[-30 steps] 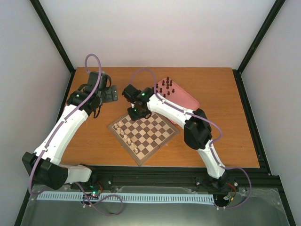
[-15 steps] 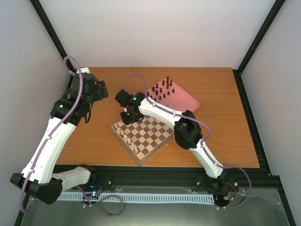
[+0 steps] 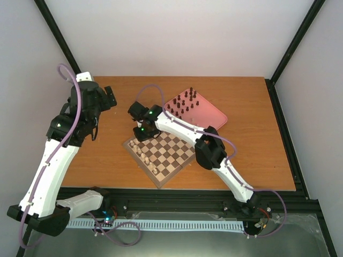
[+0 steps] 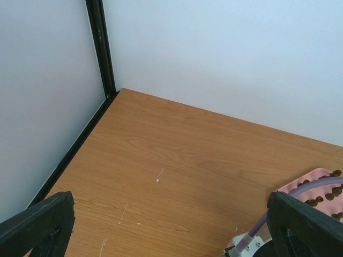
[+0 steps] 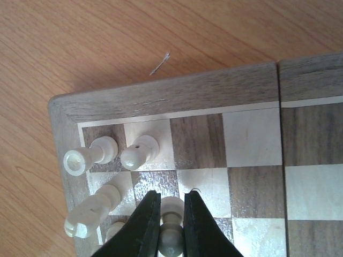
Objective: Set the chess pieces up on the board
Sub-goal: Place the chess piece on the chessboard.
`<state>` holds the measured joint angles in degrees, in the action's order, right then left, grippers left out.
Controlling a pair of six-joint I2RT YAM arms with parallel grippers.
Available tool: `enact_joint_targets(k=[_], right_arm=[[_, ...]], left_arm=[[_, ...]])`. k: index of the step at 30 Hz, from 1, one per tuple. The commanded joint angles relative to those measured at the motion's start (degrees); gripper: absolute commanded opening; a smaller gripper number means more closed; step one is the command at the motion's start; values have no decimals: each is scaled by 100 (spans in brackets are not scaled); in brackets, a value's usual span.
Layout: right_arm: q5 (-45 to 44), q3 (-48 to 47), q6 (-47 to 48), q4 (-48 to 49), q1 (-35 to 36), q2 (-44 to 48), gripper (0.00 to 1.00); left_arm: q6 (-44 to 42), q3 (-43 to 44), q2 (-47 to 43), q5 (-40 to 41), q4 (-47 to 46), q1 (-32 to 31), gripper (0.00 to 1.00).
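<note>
Right wrist view gives us the closest count: five cream pieces on one corner of the board. Two stand side by side in the squares nearest the corner, and one leans below them on the left. One shows only partly at the bottom edge. The fifth, a cream piece, sits clamped between the two black fingers of the right gripper, whose jaws press in on its sides. We cannot tell whether its base touches the board.

The top external view is the only one that takes in both arms, the one board and the one pink tray together on the table. There the board sits diamond-wise in the middle, with the tray just behind it to the right. The dark pieces all stand clustered on the tray, too small and crowded for us to count. The cream ones form a short row along the board's left edge, and the right arm reaches across the board to that corner.

The left gripper is raised over the far left of the table, well apart from the board. Its own wrist view shows its two fingers spread wide with nothing between them. Below them is bare table, and at the right edge a purple cable and a corner of the tray with a few dark pieces.
</note>
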<state>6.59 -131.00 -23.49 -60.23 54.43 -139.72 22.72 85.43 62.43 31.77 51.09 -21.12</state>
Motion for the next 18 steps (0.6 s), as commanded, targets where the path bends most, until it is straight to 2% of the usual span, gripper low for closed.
enact_joint_targets(k=[1,18], right_arm=[[112,-133,-34,-42,130,-113,3],[80,-132,-25,88,164,-325,3]], left_arm=[[-47,34,-30,110,116,-41,100],[-53,-16,-117,92,141,-41,100]])
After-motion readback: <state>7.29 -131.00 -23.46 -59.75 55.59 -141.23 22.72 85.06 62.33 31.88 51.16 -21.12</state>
